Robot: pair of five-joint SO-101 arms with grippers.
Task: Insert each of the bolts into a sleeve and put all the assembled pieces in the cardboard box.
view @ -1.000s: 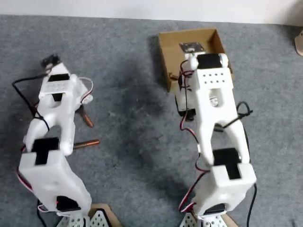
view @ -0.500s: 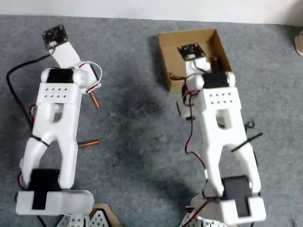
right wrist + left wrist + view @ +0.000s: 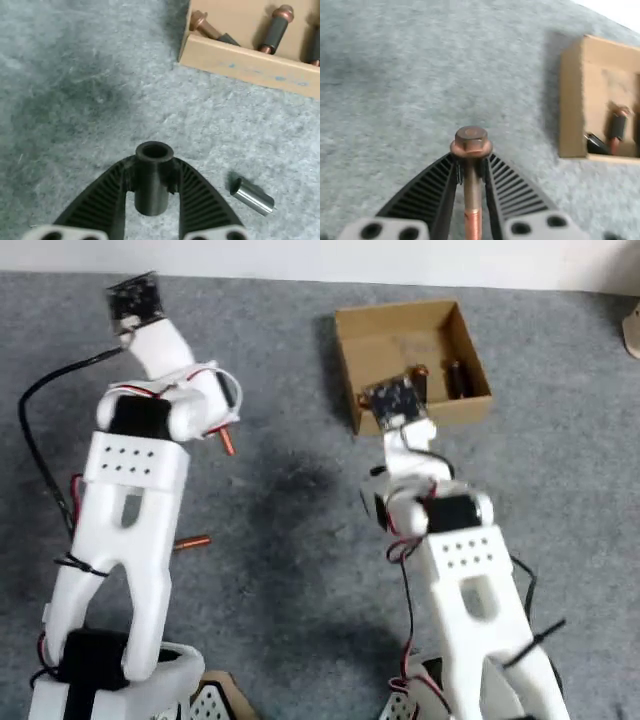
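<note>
My left gripper (image 3: 471, 162) is shut on a copper bolt (image 3: 471, 150), hex head pointing outward; in the high view this bolt (image 3: 226, 440) hangs above the carpet left of the cardboard box (image 3: 345, 350). My right gripper (image 3: 151, 167) is shut on a black sleeve (image 3: 151, 185), open end facing out, just short of the box's front wall (image 3: 250, 62). A second, grey sleeve (image 3: 252, 196) lies on the carpet beside it. Another bolt (image 3: 192, 541) lies near the left arm. Assembled pieces (image 3: 276, 30) lie in the box.
Grey carpet covers the table. The box (image 3: 570, 100) stands at the far side, ahead of the right arm. Open carpet lies between the two arms. A wooden edge (image 3: 632, 330) shows at the far right.
The left arm has stretched forward and swung right, carrying its bolt. The right arm has tilted its gripper, which stays just short of the box.
</note>
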